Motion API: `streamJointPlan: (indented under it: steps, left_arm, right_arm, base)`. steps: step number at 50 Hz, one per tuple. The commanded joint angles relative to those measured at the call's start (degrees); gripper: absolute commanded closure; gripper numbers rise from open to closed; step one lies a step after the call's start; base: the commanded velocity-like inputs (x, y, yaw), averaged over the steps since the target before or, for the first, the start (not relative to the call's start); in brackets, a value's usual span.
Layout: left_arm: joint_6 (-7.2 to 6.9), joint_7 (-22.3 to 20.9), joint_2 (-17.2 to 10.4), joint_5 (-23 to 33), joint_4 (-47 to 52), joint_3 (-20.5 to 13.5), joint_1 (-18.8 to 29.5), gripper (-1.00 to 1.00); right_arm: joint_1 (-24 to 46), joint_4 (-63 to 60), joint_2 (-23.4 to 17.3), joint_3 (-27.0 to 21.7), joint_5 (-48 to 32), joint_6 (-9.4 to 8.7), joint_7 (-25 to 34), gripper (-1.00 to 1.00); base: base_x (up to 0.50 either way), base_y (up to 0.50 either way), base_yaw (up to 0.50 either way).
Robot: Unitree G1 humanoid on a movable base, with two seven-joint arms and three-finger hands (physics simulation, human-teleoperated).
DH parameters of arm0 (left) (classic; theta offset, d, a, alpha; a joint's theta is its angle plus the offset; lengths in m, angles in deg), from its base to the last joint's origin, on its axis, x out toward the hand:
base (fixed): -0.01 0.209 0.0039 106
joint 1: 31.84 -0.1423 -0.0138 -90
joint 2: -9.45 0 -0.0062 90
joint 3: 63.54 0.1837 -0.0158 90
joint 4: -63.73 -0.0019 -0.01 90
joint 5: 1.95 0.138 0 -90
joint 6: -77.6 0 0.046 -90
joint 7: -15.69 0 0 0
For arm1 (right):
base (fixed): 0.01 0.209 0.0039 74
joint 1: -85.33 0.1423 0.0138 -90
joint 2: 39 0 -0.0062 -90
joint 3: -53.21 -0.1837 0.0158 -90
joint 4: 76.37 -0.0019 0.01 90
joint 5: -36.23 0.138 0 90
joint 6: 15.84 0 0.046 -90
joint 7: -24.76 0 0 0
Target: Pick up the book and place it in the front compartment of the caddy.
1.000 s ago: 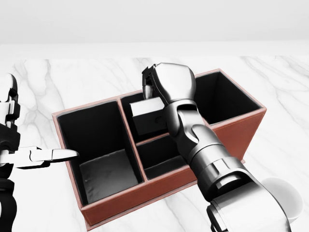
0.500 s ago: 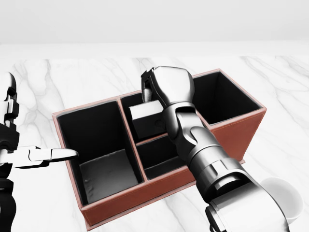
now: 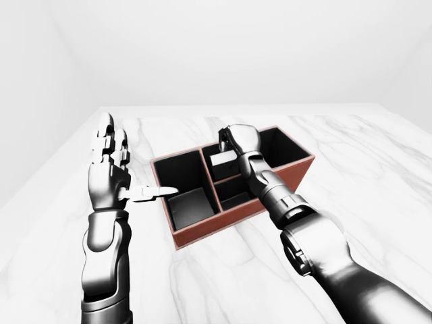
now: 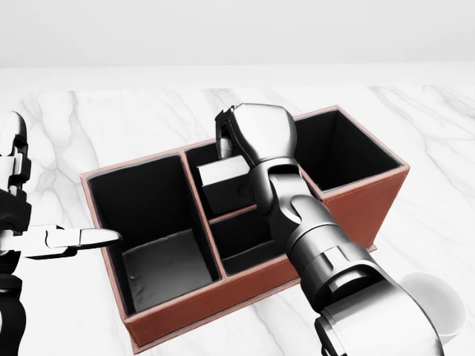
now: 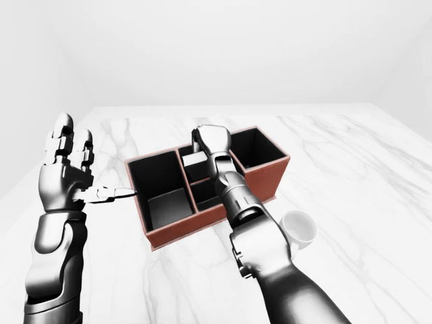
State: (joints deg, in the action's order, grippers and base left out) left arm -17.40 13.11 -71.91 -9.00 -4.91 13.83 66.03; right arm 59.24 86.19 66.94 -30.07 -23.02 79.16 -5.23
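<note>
The right robot hand [image 4: 249,141] is reaching in from the head view's five o'clock corner and is hanging over the middle of the caddy [image 4: 185,311], its fingers curled down and clamped on the top end of the book [image 4: 221,182]. The book, a pale grey block, is standing nearly upright inside the caddy's middle section, in the small compartment lying toward twelve o'clock, with its upper part sticking up above the rim. The matching small compartment toward six o'clock of it, past a thin divider, is showing only a dark floor.

The left robot hand [image 3: 108,169] is being held up at nine o'clock of the caddy in the left-eye view, fingers spread apart and pointing upward, gripping nothing. Its thumb [image 3: 150,193] is pointing sideways toward the caddy, the tip lying just beside the caddy's nine o'clock wall; I cannot tell whether it is touching.

The caddy is a reddish-brown box with black lining, sitting slantwise on the white marble bench [image 4: 438,215]. It is divided into a large compartment at nine o'clock, the two small ones in the middle, and another large one at three o'clock.

A white cup [image 5: 299,228] is sitting on the bench near the caddy, at about four o'clock of it in the right-eye view, partly behind the right forearm.
</note>
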Motion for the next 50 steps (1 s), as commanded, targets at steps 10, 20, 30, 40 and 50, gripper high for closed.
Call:
streamJointPlan:
  steps: [10, 20, 30, 40, 50]
  left_arm:
    - [0.0, -0.1, 0.1, 0.0, 0.6, 0.0, -0.2, -1.0]
    - [0.0, -0.1, 0.0, 0.0, 0.6, 0.0, -0.1, -1.0]
    - [0.0, -0.1, 0.2, 0.1, 0.7, 0.2, -0.3, -1.0]
    - [0.0, -0.1, 0.1, 0.1, 0.6, 0.1, -0.2, -1.0]
    - [0.0, -0.1, 0.2, 0.1, 0.5, 0.2, -0.3, -1.0]
  right_arm:
    - [1.0, -0.4, -0.1, -1.0, -1.1, 0.0, 0.0, 1.0]
    - [1.2, -0.4, -0.1, -1.0, -1.4, 0.0, 0.0, 1.0]
    - [1.3, -0.4, -0.1, -0.7, -2.3, 0.0, 0.0, 1.0]
    - [1.4, -0.3, -0.1, -0.6, -3.1, 0.0, 0.0, 1.0]
    - [1.4, -0.2, -0.2, -0.5, -3.9, 0.0, 0.0, 1.0]
  base:
    - [0.0, 0.0, 0.0]
    - [0.0, 0.0, 0.0]
    - [0.0, 0.0, 0.0]
    - [0.0, 0.0, 0.0]
    - [0.0, 0.0, 0.0]
